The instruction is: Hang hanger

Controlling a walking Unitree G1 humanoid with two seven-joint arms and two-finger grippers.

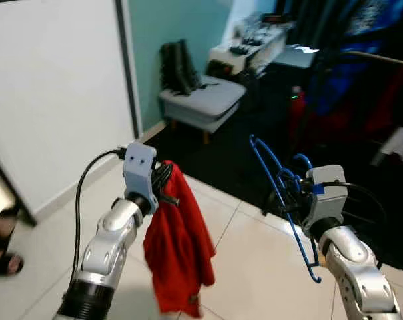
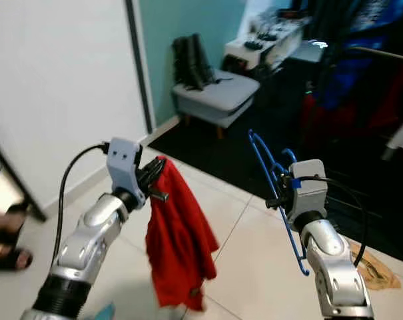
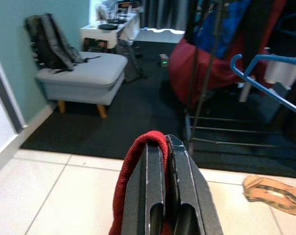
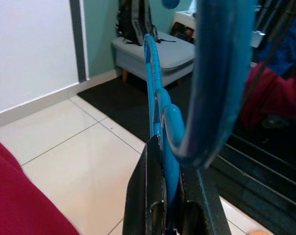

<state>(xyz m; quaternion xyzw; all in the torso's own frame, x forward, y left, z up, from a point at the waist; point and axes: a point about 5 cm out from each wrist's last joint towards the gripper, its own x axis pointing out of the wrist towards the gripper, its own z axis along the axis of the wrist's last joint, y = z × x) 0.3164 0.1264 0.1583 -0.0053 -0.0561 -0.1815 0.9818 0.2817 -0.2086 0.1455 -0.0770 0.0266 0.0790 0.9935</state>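
Gripping a blue hanger (image 1: 279, 190) raised over the tiled floor (image 1: 254, 260), the right pincer (image 1: 291, 198) is clamped on it; the left pincer (image 1: 164, 180) pinches a red cloth (image 1: 178, 247) hanging beside it.

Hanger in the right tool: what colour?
Blue. The hanger is plain blue plastic, clamped in the right tool; best seen in the left eye view.

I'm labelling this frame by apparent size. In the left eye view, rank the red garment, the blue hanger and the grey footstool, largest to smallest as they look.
1. red garment, hanging nearest the camera.
2. blue hanger, long but only a thin frame.
3. grey footstool, which looks small because it stands farther off; it may really be the biggest.
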